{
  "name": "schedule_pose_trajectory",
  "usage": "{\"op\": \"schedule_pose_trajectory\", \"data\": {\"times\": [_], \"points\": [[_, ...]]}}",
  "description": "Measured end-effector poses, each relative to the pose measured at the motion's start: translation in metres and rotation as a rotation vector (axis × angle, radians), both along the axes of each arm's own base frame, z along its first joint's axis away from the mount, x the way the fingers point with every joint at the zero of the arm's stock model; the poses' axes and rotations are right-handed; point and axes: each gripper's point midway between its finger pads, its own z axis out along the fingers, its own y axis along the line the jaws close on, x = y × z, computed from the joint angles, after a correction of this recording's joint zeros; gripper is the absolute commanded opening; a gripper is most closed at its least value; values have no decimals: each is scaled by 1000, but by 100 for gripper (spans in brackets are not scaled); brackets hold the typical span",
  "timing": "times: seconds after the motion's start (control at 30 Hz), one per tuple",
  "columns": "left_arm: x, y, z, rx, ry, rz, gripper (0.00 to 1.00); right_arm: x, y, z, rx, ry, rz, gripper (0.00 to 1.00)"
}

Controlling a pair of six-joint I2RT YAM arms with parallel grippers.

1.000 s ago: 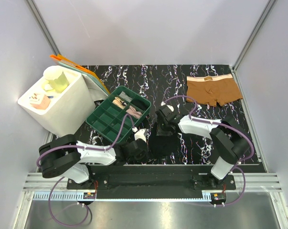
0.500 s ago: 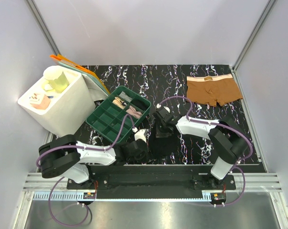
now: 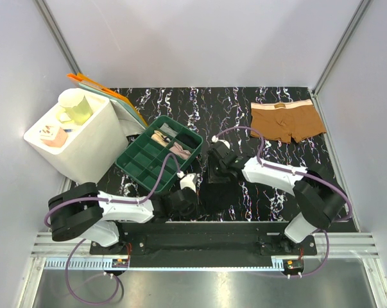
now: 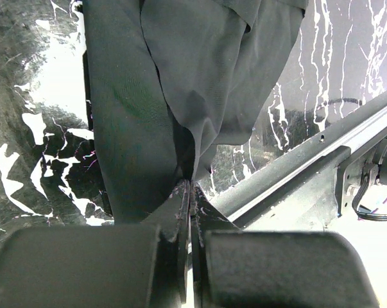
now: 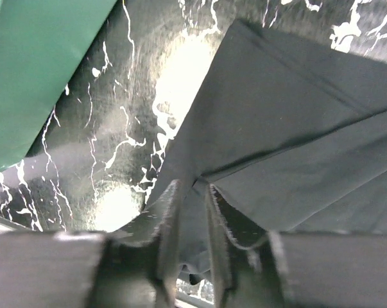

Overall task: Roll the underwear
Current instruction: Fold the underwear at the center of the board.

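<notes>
The black underwear (image 3: 216, 192) lies bunched at the near edge of the desk (image 3: 199, 106), between both arms. The left tool (image 4: 189, 192) is clenched tight on its edge. The right tool (image 5: 192, 212) hovers just above the same cloth with narrowly parted fingers. The brown underwear (image 3: 286, 120) lies flat at the far right corner, well apart. A green divided tray (image 3: 160, 154) sits just left of the black pair.

The black boxer briefs (image 3: 216, 192) lay bunched in loose folds near the front centre. The brown boxer briefs (image 3: 287, 120) lay spread flat at the far right, pale pinkish waistband along their far edge.
</notes>
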Motion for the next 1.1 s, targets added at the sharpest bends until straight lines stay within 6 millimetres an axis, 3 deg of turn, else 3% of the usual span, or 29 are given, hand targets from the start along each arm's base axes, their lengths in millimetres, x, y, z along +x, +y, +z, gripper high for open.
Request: {"op": "schedule_pose_trajectory", "data": {"times": [0.2, 0.53, 0.87, 1.1], "points": [[-2, -1, 0, 0, -1, -6, 0, -8, 0, -10, -22, 41, -10, 38], [-5, -2, 2, -4, -3, -15, 0, -11, -3, -36, -104, 116, -43, 37], [-4, -3, 6, -17, -10, -14, 0, -6, -3, -38, -135, 116, -56, 24], [-5, 0, 6, -18, -12, -14, 0, -4, -4, -39, -154, 112, -61, 9]]}}
